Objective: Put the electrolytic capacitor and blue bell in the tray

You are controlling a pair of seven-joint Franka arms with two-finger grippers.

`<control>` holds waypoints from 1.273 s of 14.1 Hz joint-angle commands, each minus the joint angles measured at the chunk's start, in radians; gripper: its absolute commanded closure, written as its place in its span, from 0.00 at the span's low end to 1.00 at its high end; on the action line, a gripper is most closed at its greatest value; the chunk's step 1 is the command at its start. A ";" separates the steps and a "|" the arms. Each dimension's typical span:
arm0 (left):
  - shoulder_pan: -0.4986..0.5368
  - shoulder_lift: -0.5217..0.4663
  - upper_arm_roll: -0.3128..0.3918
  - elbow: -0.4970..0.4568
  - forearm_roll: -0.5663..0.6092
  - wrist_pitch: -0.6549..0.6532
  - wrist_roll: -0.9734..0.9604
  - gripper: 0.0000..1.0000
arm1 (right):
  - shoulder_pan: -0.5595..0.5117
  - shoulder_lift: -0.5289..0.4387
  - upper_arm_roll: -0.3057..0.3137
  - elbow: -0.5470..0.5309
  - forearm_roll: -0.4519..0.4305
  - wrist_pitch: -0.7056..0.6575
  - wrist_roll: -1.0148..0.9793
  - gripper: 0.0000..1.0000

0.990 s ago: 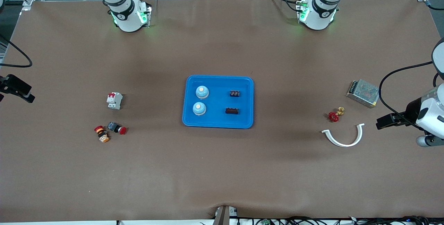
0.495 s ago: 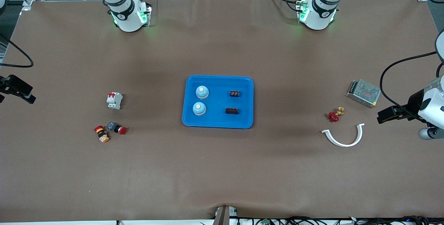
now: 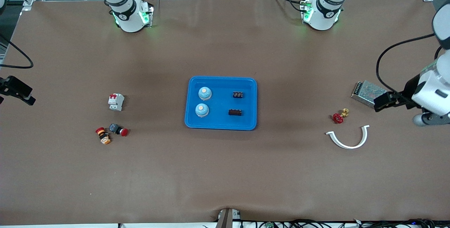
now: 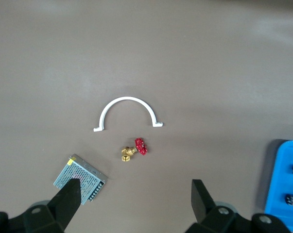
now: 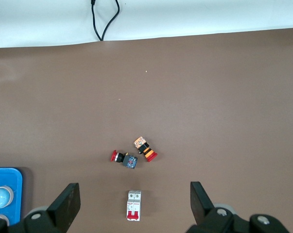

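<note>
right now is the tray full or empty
Partly full: the tray holds two blue bells and two small black parts, with bare floor between.

Brown table (image 3: 225,178) carries tray (image 3: 220,126), breaker (image 3: 116,102), clamp (image 3: 348,139), valve (image 3: 339,116).

From my remote console: a bright-blue tray (image 3: 220,126) on the brown desk (image 3: 225,171) holds two pale-blue bells (image 3: 204,93) with cream tops and two black components (image 3: 238,95). I also see a white circuit breaker (image 3: 116,102) with red switches, a red-capped push button (image 3: 118,129), a red-handled brass valve (image 3: 339,116), a white curved clamp (image 3: 348,139) and a silver mesh-patterned power supply (image 3: 365,91).
</note>
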 commanded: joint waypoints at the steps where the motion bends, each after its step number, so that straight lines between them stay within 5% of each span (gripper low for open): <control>1: -0.026 -0.069 0.024 -0.028 -0.036 -0.033 0.019 0.00 | -0.001 0.001 0.000 0.012 -0.009 -0.002 0.006 0.00; 7: -0.046 -0.211 0.033 -0.026 -0.047 -0.195 0.058 0.00 | -0.003 0.001 0.000 0.012 -0.009 -0.002 0.006 0.00; 18: -0.082 -0.257 0.042 -0.081 -0.100 -0.298 0.058 0.00 | -0.003 0.001 0.002 0.012 -0.009 -0.002 0.006 0.00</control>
